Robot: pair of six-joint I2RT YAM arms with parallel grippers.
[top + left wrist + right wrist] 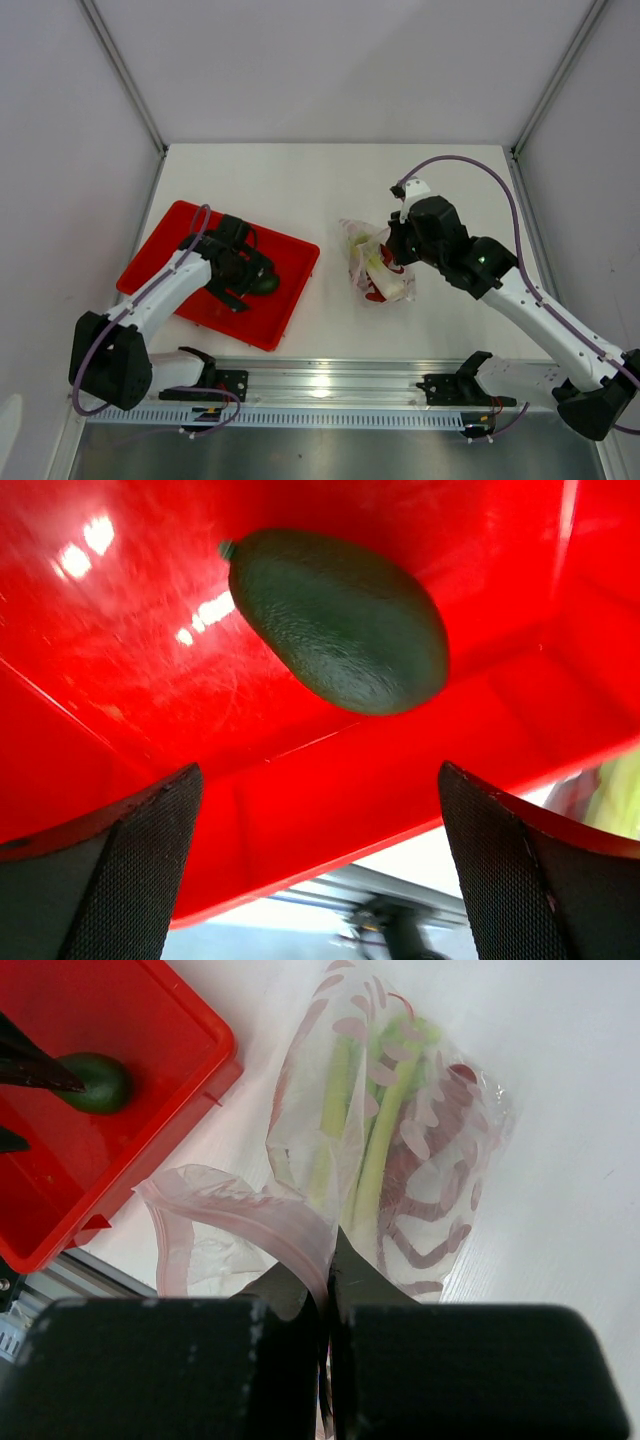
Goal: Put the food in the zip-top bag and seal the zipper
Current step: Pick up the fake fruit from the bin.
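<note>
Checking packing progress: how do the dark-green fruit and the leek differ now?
The dark-green fruit lies loose in the red tray; the leek sits inside the zip-top bag. The fruit is a dark oval, the leek a long pale stalk. Both are green.

In the top view, we see only part of the small green fruit — the left gripper covers the rest. The right gripper covers the right side of the zip-top bag. In the left wrist view, both fingers run off the bottom edge, the red tray runs off every other side, and everything beyond its rim is blurred. In the right wrist view, the zipper disappears between the closed jaws, and printed plastic veils the lobster — we cannot count its legs.
</note>
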